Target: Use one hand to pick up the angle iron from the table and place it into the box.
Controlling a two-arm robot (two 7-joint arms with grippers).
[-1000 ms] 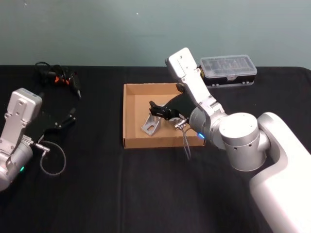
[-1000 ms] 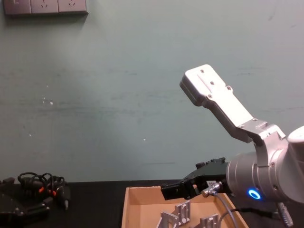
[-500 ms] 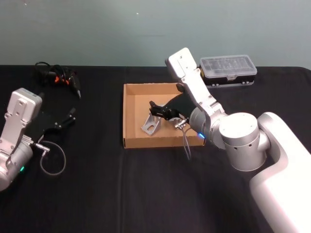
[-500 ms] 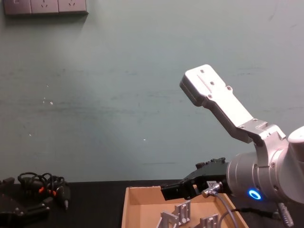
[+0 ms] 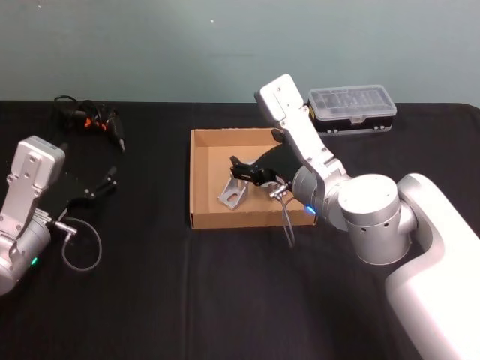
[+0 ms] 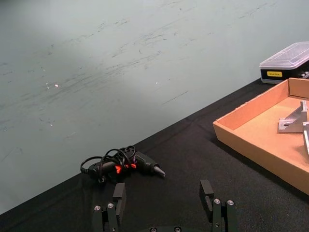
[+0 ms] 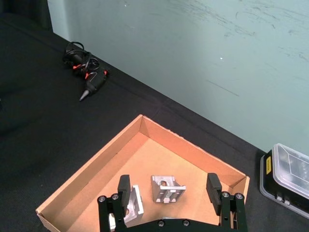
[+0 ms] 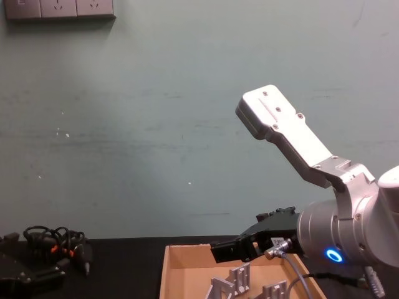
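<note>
At least three silver angle irons lie side by side on the floor of the tan cardboard box (image 5: 201, 219). They show as one cluster (image 5: 234, 193) in the head view, and two of them show apart in the right wrist view, one (image 7: 167, 189) farther in and one (image 7: 131, 207) nearer the box's front wall. The chest view catches their tops (image 8: 234, 281). My right gripper (image 5: 238, 168) (image 7: 168, 185) (image 8: 219, 251) hangs open above them inside the box's outline, with nothing between its fingers. Over the black table at the left, my left gripper (image 5: 105, 184) (image 6: 163, 192) is parked, open and empty.
A clear-lidded plastic case (image 5: 351, 107) (image 7: 290, 178) (image 6: 287, 59) stands behind the box to the right. A black glue gun with a coiled cable (image 5: 94, 120) (image 6: 121, 165) (image 7: 88, 73) (image 8: 60, 246) lies at the far left. A grey cable loop (image 5: 81, 247) hangs by the left arm.
</note>
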